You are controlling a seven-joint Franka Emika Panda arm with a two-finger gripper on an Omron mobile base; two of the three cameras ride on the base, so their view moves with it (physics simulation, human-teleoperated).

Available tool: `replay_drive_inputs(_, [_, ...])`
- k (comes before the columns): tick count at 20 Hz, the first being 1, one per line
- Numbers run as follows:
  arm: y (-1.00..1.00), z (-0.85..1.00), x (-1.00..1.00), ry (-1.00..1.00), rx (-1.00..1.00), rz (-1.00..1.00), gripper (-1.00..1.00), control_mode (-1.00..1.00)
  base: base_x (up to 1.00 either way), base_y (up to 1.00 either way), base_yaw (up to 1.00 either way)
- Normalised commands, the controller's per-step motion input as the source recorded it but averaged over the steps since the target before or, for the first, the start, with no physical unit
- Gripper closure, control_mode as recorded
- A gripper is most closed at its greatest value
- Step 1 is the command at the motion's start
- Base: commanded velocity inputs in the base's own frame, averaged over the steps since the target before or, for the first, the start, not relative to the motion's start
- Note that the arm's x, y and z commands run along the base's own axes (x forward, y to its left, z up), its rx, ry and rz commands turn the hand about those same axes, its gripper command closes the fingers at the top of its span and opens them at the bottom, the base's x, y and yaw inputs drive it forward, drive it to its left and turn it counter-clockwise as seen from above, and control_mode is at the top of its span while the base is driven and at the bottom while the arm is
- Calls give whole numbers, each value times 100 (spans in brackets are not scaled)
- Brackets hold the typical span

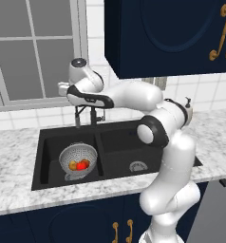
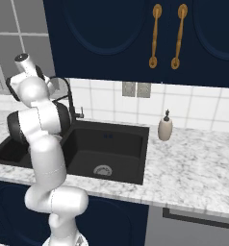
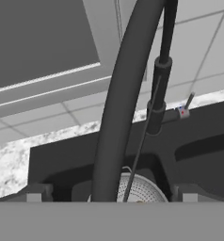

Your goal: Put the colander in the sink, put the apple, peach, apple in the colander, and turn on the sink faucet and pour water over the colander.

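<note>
The colander (image 1: 78, 160) sits in the left basin of the black sink (image 1: 117, 137). In it lie a red apple (image 1: 83, 164) and the orange peach (image 1: 73, 165). The black sink faucet (image 1: 92, 115) rises behind the divider, and its lever (image 3: 182, 111) sticks out to the side. My gripper (image 1: 84, 107) hangs open at the arched spout (image 3: 117, 108). The spout passes between my fingertips (image 3: 34, 196), above the colander (image 3: 141, 189). Nothing is held. No water is in view.
A soap dispenser (image 2: 165, 127) stands on the marble counter (image 2: 193, 168) right of the sink. The right basin (image 2: 107, 146) holds just its steel drain (image 2: 103, 169). A window (image 1: 34, 47) is behind the faucet and navy cabinets (image 1: 167, 33) hang above.
</note>
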Motion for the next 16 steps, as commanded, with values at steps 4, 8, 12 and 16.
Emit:
replay_drive_inputs(4, [14, -3, 34, 0, -1, 0, -100, -100, 0, 0, 0])
replay_drive_inputs(8, [2, 28, -10, 0, 0, 0, -100, -100, 0, 0, 0])
replay_drive_inputs(12, [1, 54, -39, 0, -1, 0, -100, -100, 0, 0, 0])
replay_drive_inputs(16, [-1, 54, -54, 0, 0, 0, -100, -100, 0, 0, 0])
